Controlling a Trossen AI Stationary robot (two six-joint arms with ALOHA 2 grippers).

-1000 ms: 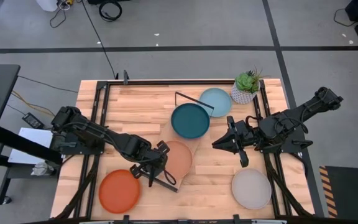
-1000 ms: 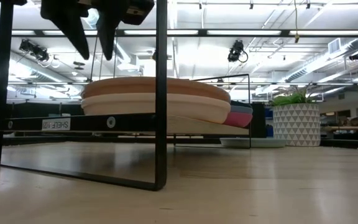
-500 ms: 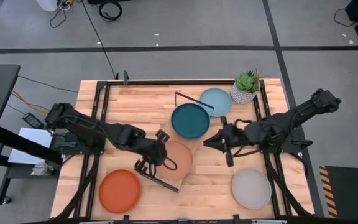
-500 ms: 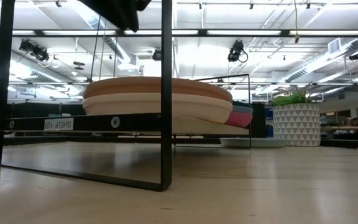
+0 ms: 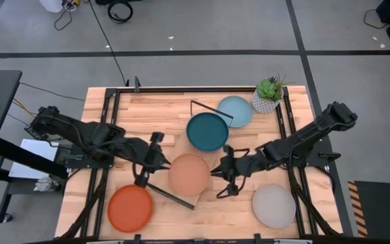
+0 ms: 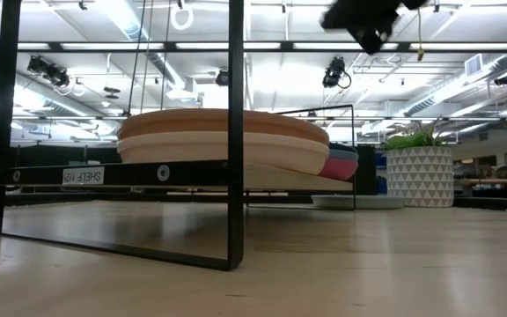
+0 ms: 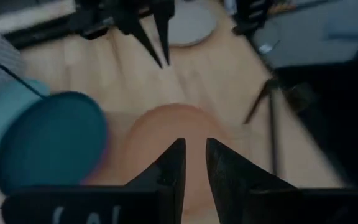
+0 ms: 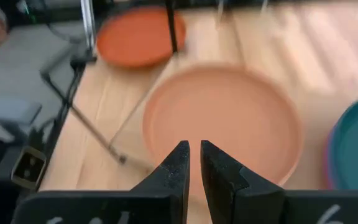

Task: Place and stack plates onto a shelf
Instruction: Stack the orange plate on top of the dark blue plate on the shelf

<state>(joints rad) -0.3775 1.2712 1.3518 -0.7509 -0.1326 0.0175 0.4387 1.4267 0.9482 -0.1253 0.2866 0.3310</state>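
Observation:
The salmon plate (image 5: 189,174) lies on top of a cream plate (image 6: 227,151) at the near end of the shelf (image 6: 130,174). The dark teal plate (image 5: 207,131) tops the stack at the far end. My left gripper (image 5: 160,161) hovers just left of the salmon plate, open by a narrow gap, with the plate ahead of its fingers (image 7: 195,149). My right gripper (image 5: 217,171) hovers at the plate's right rim, also open by a narrow gap (image 8: 194,149). The orange plate (image 5: 130,208), grey plate (image 5: 273,205) and light blue plate (image 5: 235,110) lie flat on the table.
A white potted plant (image 5: 268,96) stands at the table's far right, beside the light blue plate. The shelf's black end brackets (image 5: 170,197) (image 6: 234,132) rise at both ends of the stacks. Bare wood lies along the table's far left and between the orange and grey plates.
My left gripper has drawn back from over the salmon plate's left rim toward the table's left and far side. My right gripper has moved toward the table's left and slightly nearer, up to the salmon plate's right rim. The plates have stayed put.

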